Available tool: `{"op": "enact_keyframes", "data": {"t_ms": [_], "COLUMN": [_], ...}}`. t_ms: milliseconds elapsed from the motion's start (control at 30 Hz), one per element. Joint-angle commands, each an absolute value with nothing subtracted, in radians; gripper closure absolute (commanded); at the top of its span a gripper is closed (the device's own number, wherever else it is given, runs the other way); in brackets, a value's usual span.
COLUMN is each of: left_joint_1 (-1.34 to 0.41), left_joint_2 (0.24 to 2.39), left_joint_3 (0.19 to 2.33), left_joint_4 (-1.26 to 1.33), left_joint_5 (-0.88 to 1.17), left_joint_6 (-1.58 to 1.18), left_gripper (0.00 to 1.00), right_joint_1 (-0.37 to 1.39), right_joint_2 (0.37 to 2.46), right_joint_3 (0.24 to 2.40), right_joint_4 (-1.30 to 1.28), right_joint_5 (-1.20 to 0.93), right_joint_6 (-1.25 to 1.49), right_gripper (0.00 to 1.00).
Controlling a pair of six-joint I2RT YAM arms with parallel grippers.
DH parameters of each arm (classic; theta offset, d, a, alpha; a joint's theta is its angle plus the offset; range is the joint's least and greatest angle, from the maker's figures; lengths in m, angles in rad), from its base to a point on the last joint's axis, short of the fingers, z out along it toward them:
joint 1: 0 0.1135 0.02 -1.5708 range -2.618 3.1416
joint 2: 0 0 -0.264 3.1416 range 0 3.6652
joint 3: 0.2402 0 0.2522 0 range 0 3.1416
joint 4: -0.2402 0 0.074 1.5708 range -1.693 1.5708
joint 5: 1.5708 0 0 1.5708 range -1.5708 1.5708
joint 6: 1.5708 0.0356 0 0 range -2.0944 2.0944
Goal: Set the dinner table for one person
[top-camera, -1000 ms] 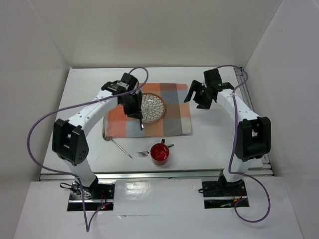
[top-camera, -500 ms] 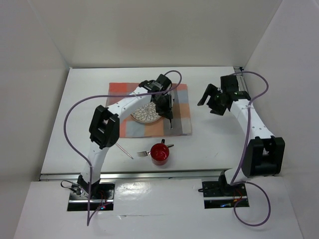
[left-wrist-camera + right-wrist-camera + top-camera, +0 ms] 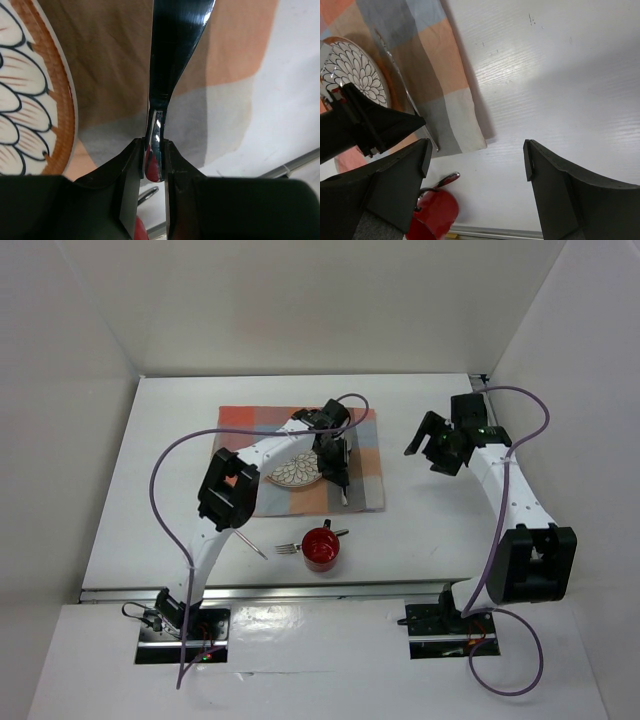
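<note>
Now, the left claw [image 3: 152, 152] is clenched tight on the handle of a shiny metal utensil [image 3: 175, 45]. In the wrist view the two pads pinch it from either side, and the long end runs up and out of the top of the frame. Beneath it lies the checked cloth [image 3: 110, 65]. At the left edge of that frame sits the patterned plate [image 3: 35, 100] with its orange rim, on the cloth just beside the utensil. Whether the utensil's far end is touching the cloth, I cannot tell.

From overhead, the left arm arcs up from the lower left and over the plate. The utensil slants down toward the cloth's lower right corner, in the middle of the frame.

Over on the right, the right claw [image 3: 477, 147] is released, fingers spread wide with nothing between them. It hangs above bare tabletop just right of the cloth.

Under everything is the white surface [image 3: 150, 460], filling the centre of the overhead frame with a metal rail [image 3: 300, 592] along its bottom edge. Below the cloth, a red mug [image 3: 321, 548] stands on it. A fork [image 3: 288, 549] lies just left of the mug, and further left is a thin rod-like piece [image 3: 245, 538], too small to name.
</note>
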State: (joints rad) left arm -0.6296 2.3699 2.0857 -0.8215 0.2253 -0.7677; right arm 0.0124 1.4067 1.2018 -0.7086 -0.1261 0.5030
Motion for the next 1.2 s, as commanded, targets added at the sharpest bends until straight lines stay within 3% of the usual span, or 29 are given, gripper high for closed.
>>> {"op": "enact_keyframes", "data": {"t_ms": [0,67,200,367,700,900,1167], "left_joint_1": [-0.629,-0.629,-0.629,-0.638,-0.658,-0.646,-0.398], "left_joint_2": [2.385,2.385,2.395,2.364,2.275,2.082,1.672], "left_joint_3": [2.128,2.128,2.128,2.128,2.157,2.232,1.829], "left_joint_4": [-0.804,-0.804,-0.793,-0.784,-0.825,-0.914,-0.965], "left_joint_5": [0.221,0.233,0.253,0.242,0.224,0.141,-0.017], "left_joint_6": [-0.787,-0.775,-0.765,-0.765,-0.732,-0.658,-0.637], "left_gripper": [0.96,0.79,0.60,0.45,0.45,0.45,0.45], "right_joint_1": [0.005,0.005,0.005,0.005,0.005,0.043,0.334], "right_joint_2": [1.373,1.373,1.364,1.355,1.345,1.365,1.431], "right_joint_3": [1.198,1.198,1.198,1.198,1.198,1.187,1.197], "right_joint_4": [-0.729,-0.738,-0.738,-0.738,-0.727,-0.695,-0.635], "right_joint_5": [-0.109,-0.109,-0.109,-0.109,-0.192,-0.271,-0.310], "right_joint_6": [0.488,0.488,0.488,0.488,0.477,0.468,0.413], "right_gripper": [0.13,0.12,0.12,0.11,0.11,0.13,0.12]}}
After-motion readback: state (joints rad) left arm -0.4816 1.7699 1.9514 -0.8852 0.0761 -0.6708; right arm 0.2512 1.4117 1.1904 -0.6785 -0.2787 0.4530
